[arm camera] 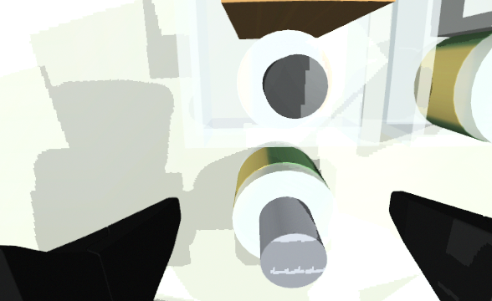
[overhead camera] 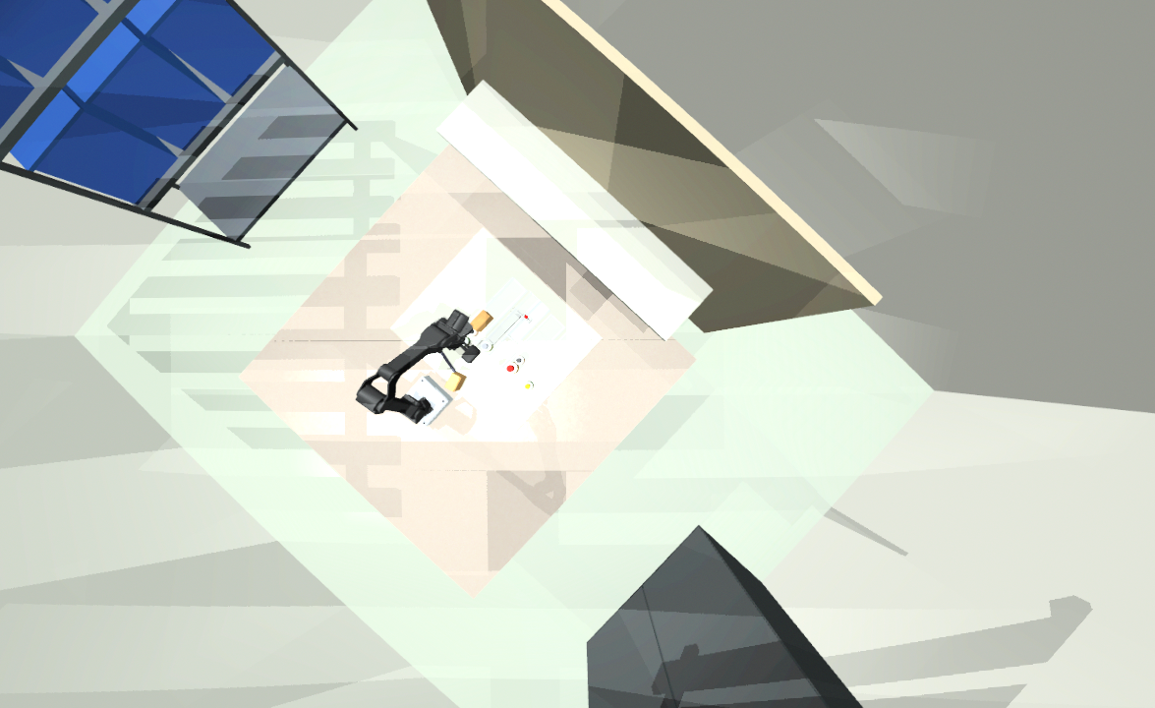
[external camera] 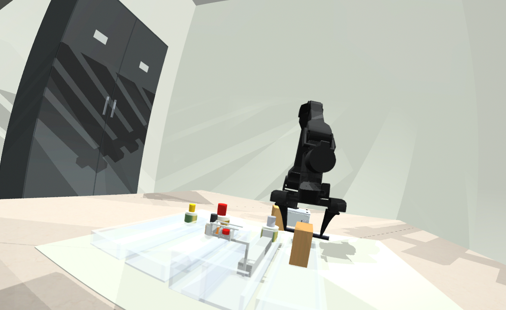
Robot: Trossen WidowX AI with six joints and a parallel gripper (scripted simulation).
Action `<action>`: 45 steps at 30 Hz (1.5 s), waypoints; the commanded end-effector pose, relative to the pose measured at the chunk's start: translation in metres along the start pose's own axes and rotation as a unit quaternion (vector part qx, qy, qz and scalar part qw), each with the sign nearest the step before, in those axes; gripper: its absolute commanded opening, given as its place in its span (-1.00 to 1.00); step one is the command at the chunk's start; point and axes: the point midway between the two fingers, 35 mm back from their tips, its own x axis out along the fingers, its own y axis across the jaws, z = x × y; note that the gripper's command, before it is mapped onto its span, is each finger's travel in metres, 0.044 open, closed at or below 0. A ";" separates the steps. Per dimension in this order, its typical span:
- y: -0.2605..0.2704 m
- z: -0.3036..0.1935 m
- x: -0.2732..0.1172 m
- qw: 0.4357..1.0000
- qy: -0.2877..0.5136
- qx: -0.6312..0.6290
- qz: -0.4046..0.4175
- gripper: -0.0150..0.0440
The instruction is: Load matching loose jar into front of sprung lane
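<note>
The loose jar (arm camera: 280, 155), with a grey cap, white shoulder and green-and-gold label, stands upright in front of the lanes in the wrist view. My gripper (arm camera: 284, 205) (external camera: 304, 233) is open, its fingers on either side of that jar without visible contact. The wooden block hides the loose jar in the exterior view. A like jar (arm camera: 444, 84) (external camera: 269, 233) (overhead camera: 486, 346) stands in the sprung lane, right of the loose jar in the wrist view. The grey pusher (external camera: 261, 248) is behind it.
A dark-topped white jar (arm camera: 296, 85) stands in the neighbouring lane, before a wooden block (external camera: 301, 246) (arm camera: 304, 18) (overhead camera: 482, 320). Another block (overhead camera: 455, 381) and a dark rod (overhead camera: 447, 361) lie near the arm base. Red-capped (external camera: 222, 209), yellow-capped (external camera: 190, 217) and black-capped (external camera: 213, 217) jars stand farther off.
</note>
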 end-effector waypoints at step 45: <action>0.001 0.003 -0.100 1.000 0.000 0.003 0.002 -0.49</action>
